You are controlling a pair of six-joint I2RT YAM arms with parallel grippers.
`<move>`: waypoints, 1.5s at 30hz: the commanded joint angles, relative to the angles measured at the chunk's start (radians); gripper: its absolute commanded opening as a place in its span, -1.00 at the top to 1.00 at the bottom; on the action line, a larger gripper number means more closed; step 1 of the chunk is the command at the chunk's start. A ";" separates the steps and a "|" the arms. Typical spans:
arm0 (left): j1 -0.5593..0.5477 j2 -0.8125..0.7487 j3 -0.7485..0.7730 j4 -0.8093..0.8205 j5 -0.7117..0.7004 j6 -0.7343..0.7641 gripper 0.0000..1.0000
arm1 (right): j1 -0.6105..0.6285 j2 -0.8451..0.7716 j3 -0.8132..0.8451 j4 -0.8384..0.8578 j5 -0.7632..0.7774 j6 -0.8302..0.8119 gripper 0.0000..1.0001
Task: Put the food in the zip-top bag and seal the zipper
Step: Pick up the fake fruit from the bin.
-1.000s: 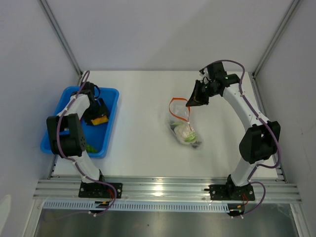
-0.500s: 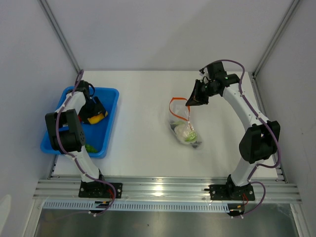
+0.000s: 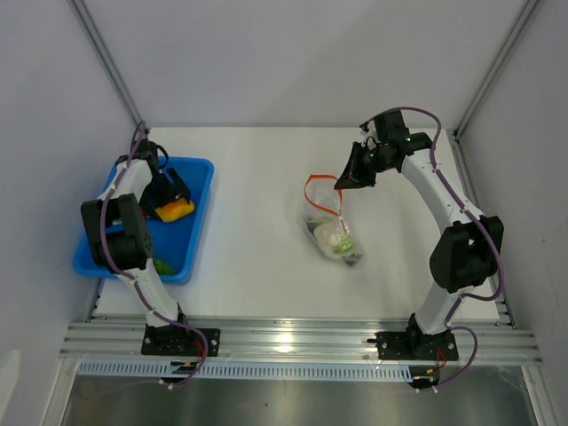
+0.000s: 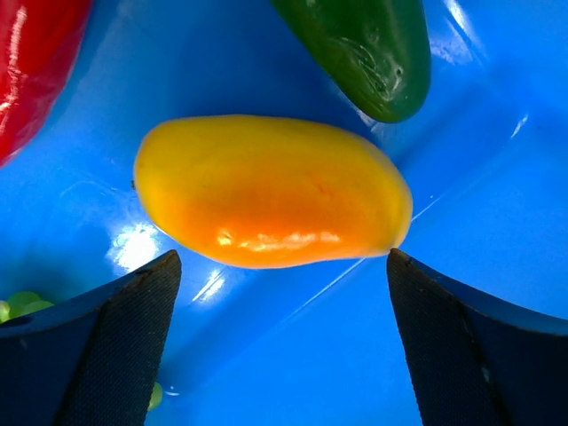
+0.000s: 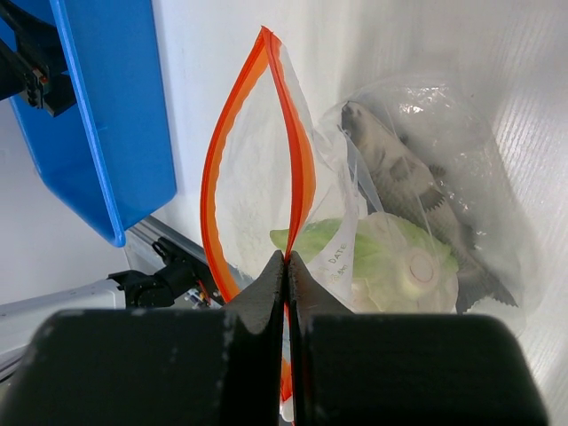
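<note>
The clear zip-top bag (image 3: 330, 226) lies mid-table with its orange-red zipper (image 3: 319, 190) mouth held open. My right gripper (image 3: 342, 186) is shut on one side of the zipper (image 5: 297, 169). Inside the bag (image 5: 417, 204) lie a white-green leafy vegetable (image 5: 390, 266) and a grey fish-like piece (image 5: 399, 160). My left gripper (image 3: 165, 197) is open inside the blue tray (image 3: 197, 169), its fingertips at the edge of the orange-yellow piece (image 4: 271, 191) without touching it. A dark green cucumber (image 4: 364, 49), a red chili (image 4: 31, 62) and green grapes (image 4: 18, 304) lie beside it.
The blue tray (image 5: 115, 115) sits at the table's left edge. A green piece (image 3: 162, 265) lies at the tray's near end. Metal frame posts rise at both back corners.
My left gripper has shifted slightly back and left in the tray, over the orange-yellow piece. The right gripper and the bag have not moved.
</note>
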 commanded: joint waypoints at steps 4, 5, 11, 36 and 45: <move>0.005 -0.041 0.055 -0.005 -0.107 0.047 -0.99 | -0.010 0.004 0.022 0.025 -0.013 0.006 1.00; 0.005 -0.043 0.060 -0.004 -0.113 0.054 -0.99 | -0.010 0.002 0.018 0.026 -0.013 0.006 1.00; 0.005 -0.020 0.088 -0.048 -0.079 0.014 -0.99 | -0.010 0.007 0.001 0.040 -0.029 0.011 1.00; 0.011 0.045 0.190 -0.117 -0.030 -0.110 -0.99 | -0.030 -0.028 -0.050 0.041 -0.032 -0.012 1.00; 0.016 0.060 0.135 -0.160 0.037 -0.351 -0.99 | -0.028 -0.039 -0.078 0.057 -0.046 -0.011 1.00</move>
